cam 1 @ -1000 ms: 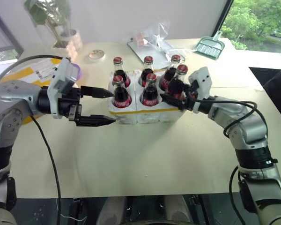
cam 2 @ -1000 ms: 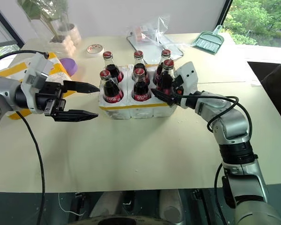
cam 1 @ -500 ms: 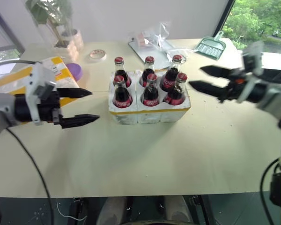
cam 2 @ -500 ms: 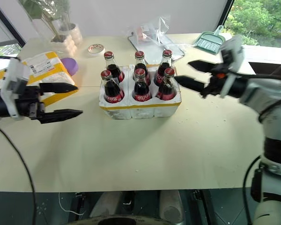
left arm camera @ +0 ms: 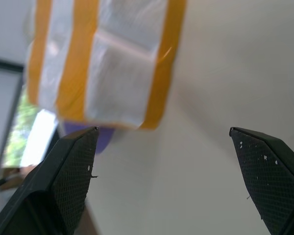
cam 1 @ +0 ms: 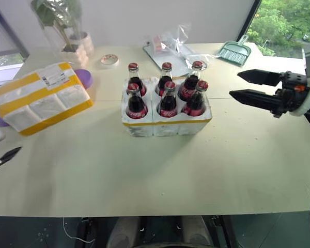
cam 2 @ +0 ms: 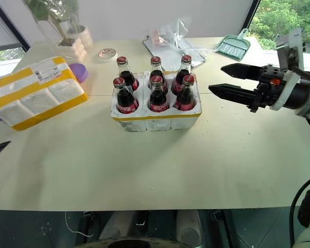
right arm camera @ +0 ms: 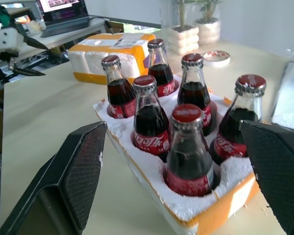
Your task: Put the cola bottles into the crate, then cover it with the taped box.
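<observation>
Bottles [cam 2: 153, 88] are all sitting in the crate [cam 2: 156, 120], six of six. I'm holding both my right gripper [cam 2: 223, 79] at 3 o'clock and left gripper [left arm camera: 161, 134], facing the taped box [cam 2: 33, 98], wide open, gripping nothing.

Glossy glass cola bottles [cam 2: 155, 88] sit in a rough, matt foam crate [cam 2: 156, 120].

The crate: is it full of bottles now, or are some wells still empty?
Full. All six wells of the crate hold upright cola bottles, in two rows of three; no well is empty.
</observation>
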